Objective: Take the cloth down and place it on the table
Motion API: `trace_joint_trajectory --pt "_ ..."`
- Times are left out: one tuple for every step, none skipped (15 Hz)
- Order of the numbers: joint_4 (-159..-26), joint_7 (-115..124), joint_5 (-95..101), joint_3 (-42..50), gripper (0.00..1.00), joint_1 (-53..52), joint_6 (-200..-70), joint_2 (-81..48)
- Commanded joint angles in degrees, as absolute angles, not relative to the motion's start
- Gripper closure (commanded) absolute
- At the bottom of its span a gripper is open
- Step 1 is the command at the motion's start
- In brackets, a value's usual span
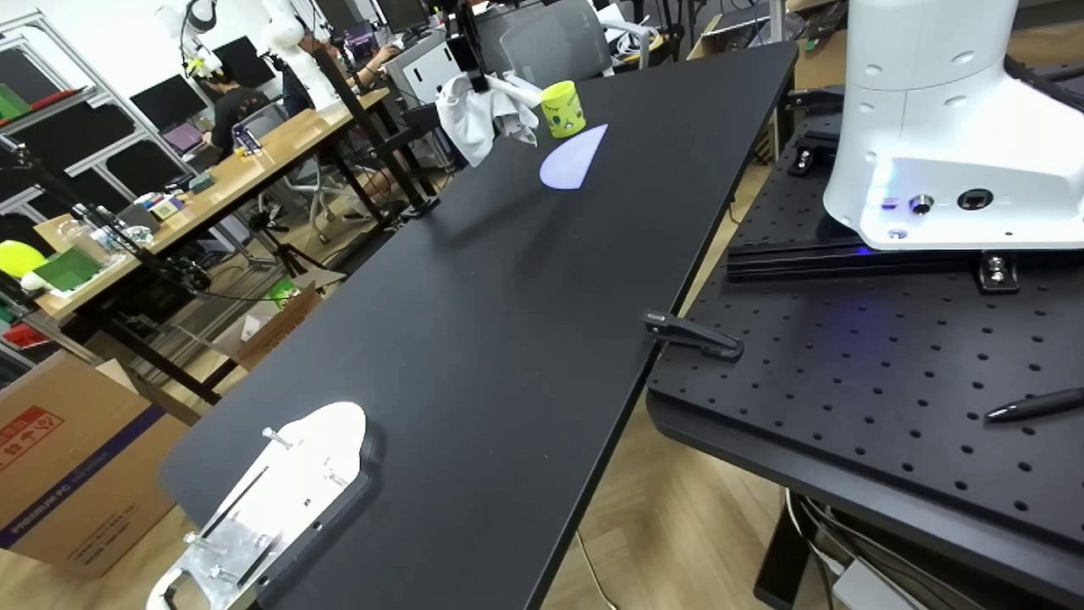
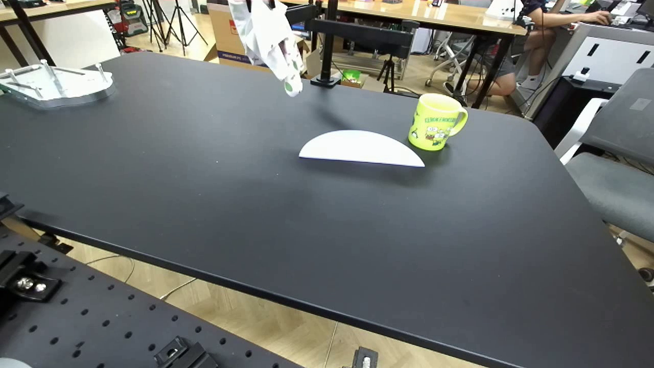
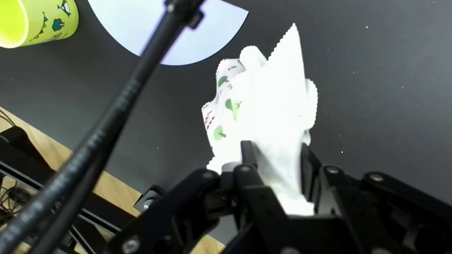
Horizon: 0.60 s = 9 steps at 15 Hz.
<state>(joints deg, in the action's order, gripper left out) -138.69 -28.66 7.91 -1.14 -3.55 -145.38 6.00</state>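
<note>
The cloth [image 1: 474, 119] is white with a small green print and hangs bunched in the air over the far side of the black table [image 1: 474, 322]. It also hangs at the top of an exterior view [image 2: 265, 38]. In the wrist view the cloth [image 3: 272, 95] fills the gap between the fingers, and its loose ends point down towards the table [image 3: 370, 88]. My gripper [image 3: 277, 155] is shut on it, with the fingers held apart by the folds. The gripper [image 1: 479, 83] is above the table, mostly cut off at the top edge in both exterior views.
A black stand [image 2: 327, 46] on the table's far edge rises close beside the cloth. A yellow-green mug [image 2: 437, 122] and a pale half-round sheet [image 2: 360, 148] lie nearby. A white metal fixture [image 1: 288, 483] sits at the table's end. A black cable [image 3: 116, 102] crosses the wrist view.
</note>
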Motion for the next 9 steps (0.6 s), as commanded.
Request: trace_joint_trajectory --pt "-138.4 -29.3 8.0 -0.8 0.97 -3.5 -144.0 7.7" --pt "-138.6 -29.6 7.5 -0.7 0.99 -3.5 -143.4 8.3" --pt "-138.8 -29.7 7.0 -0.6 1.00 -3.6 -142.9 8.7" --pt "-138.9 -29.7 6.7 -0.6 1.00 -3.8 -142.3 8.9" --pt "-139.0 -29.8 6.2 -0.7 1.00 -4.0 -141.5 9.1" --pt "-139.3 -29.6 6.1 -1.0 0.99 -4.3 -140.8 9.4" --pt "-139.5 -29.6 5.8 -1.2 0.99 -4.5 -140.3 9.8" --pt "-139.7 -29.7 5.3 -1.3 0.99 -4.8 -139.6 10.2" --pt "-139.8 -29.5 5.0 -1.4 0.99 -5.0 -138.9 10.9"
